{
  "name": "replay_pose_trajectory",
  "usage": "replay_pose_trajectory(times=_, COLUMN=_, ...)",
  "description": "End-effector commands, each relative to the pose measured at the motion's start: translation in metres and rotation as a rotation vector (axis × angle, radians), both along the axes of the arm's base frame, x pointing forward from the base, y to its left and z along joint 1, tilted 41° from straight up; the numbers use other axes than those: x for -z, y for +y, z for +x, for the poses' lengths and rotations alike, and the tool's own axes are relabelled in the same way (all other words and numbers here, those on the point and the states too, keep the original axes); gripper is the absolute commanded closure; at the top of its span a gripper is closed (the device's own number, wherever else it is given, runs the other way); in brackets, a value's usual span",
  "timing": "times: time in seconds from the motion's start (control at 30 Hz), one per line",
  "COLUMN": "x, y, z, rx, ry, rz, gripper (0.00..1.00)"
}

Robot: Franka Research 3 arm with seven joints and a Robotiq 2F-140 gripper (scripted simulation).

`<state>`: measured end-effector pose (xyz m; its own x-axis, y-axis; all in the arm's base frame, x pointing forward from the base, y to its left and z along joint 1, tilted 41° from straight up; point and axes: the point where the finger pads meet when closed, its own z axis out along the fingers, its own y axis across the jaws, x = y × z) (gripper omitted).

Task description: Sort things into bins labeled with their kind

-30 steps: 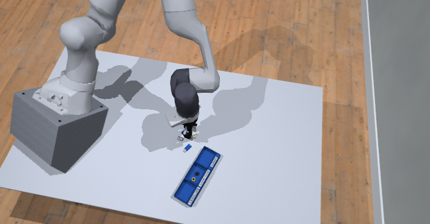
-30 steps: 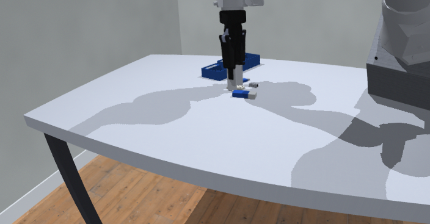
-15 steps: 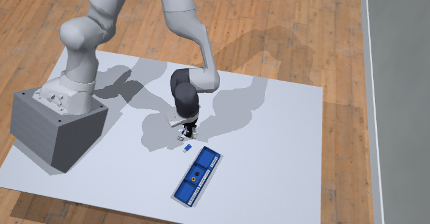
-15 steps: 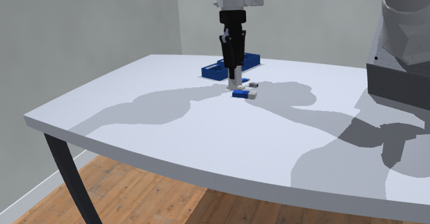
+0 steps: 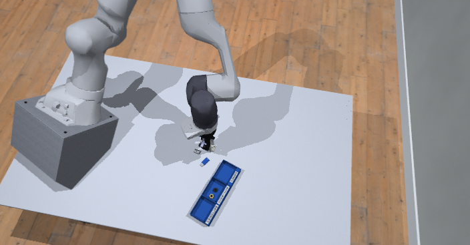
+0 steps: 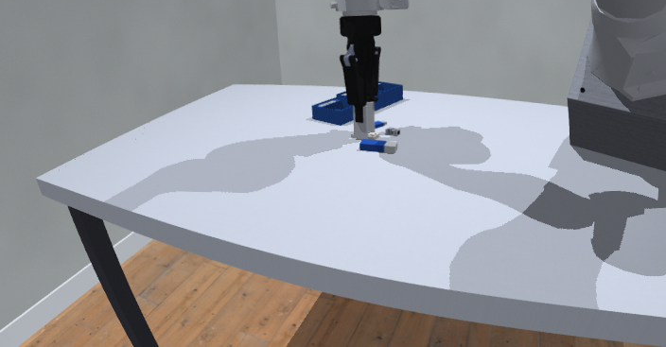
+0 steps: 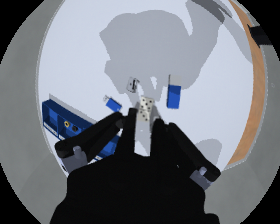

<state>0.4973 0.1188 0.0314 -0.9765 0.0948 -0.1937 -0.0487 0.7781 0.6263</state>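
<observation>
As it stands low, the pincer (image 7: pixel 143 117) clamps the white domino (image 7: pixel 145 107).

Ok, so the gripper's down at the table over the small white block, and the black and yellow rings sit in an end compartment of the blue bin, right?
Not quite: the black ring and yellow ring sit in the middle compartment of the blue bin, as the top view shows. The gripper is down over the small white block.
</observation>
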Motion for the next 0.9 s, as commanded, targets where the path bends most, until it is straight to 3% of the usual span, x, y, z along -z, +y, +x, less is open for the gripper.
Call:
replay_pose_trajectory(times=0.0, x=0.000, y=0.002, z=0.000, rx=-0.006, ry=-0.005, rz=-0.002, gripper=0.87)
replay_pose_trajectory(times=0.7, x=-0.045, y=-0.035, z=-0.012, rx=-0.006, ry=-0.005, rz=-0.002, gripper=0.87)
replay_pose_trajectory(times=0.87, x=-0.045, y=-0.035, z=-0.012, rx=-0.006, ry=-0.005, rz=-0.002, gripper=0.87)
